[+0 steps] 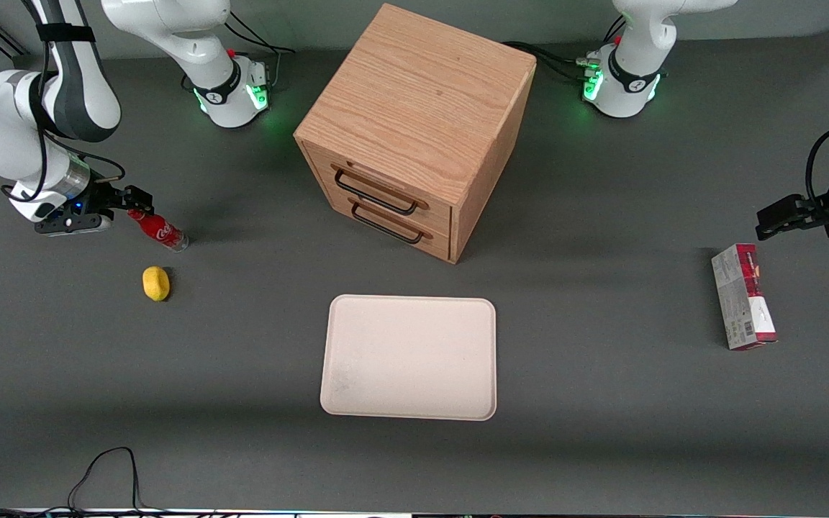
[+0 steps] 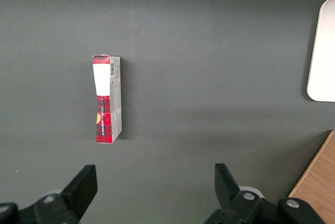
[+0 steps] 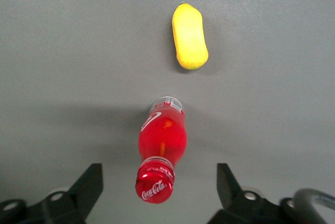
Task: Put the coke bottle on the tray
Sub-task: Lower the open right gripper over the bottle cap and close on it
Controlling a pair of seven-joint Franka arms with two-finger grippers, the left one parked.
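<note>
1. The gripper (image 1: 135,201) sits at the left edge of the front frame, about mid-height, at the working arm's end of the desk (image 1: 601,403).
2. Gripper state: released, fingers spread wide; in the right wrist view the two fingers (image 3: 91,185) stand well apart with the bottle cap between them, touching neither.
3. The coke bottle (image 1: 159,229) is at left-centre of the front frame, just beside the gripper, its red cap toward the gripper and its clear base pointing away.
4. In the right wrist view the bottle (image 3: 161,145) looks tilted, cap (image 3: 155,185) nearest the camera; I can't tell whether it lies flat or leans on the desk.
5. A lemon (image 1: 156,283) sits on the desk near the bottle, nearer the front camera, not touching it; it also shows in the wrist view (image 3: 190,36).
6. The tray (image 1: 409,357) lies flat at lower centre of the front frame, well apart from the bottle, nothing on it.
7. A wooden drawer cabinet (image 1: 414,126) stands at upper centre, farther from the front camera than the tray, both drawers shut.
8. A red-and-grey carton (image 1: 743,296) lies at the right of the front frame, toward the parked arm's end.
</note>
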